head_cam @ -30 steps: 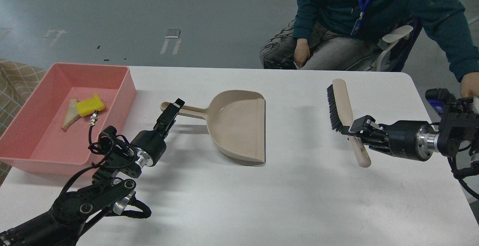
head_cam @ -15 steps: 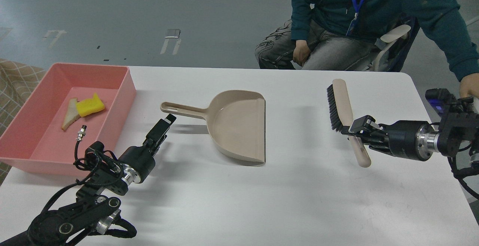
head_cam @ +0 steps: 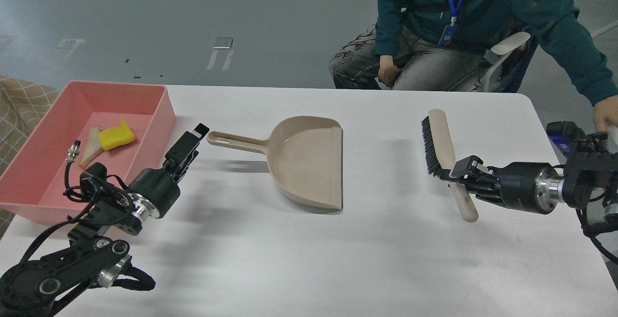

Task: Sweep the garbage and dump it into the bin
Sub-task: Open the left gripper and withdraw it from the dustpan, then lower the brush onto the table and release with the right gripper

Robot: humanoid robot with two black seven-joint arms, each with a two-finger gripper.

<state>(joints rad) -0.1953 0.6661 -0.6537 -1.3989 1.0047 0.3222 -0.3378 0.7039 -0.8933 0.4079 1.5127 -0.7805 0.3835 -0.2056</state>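
Observation:
The salmon-pink bin [head_cam: 161,114] stands at the table's back left. The yellow chunk [head_cam: 116,136] and the pale strip [head_cam: 91,147] lie inside it. The beige dustpan [head_cam: 309,160] lies empty in the middle of the table, with its handle [head_cam: 236,141] pointing left. My left gripper [head_cam: 192,139] hovers just left of the handle's end, apart from it, and holds nothing. It is seen side-on, so its fingers cannot be told apart. My right gripper [head_cam: 458,176] is shut on the handle of the beige brush [head_cam: 442,138]. The black bristles face left.
A seated person in a teal top [head_cam: 463,13] is behind the table's far edge, with one hand [head_cam: 606,114] at the right edge near my right arm. A checked cloth [head_cam: 19,104] lies left of the bin.
My left gripper rose and moved a little left to a spot beside the dustpan handle's end. My right gripper and the brush shifted slightly toward me.

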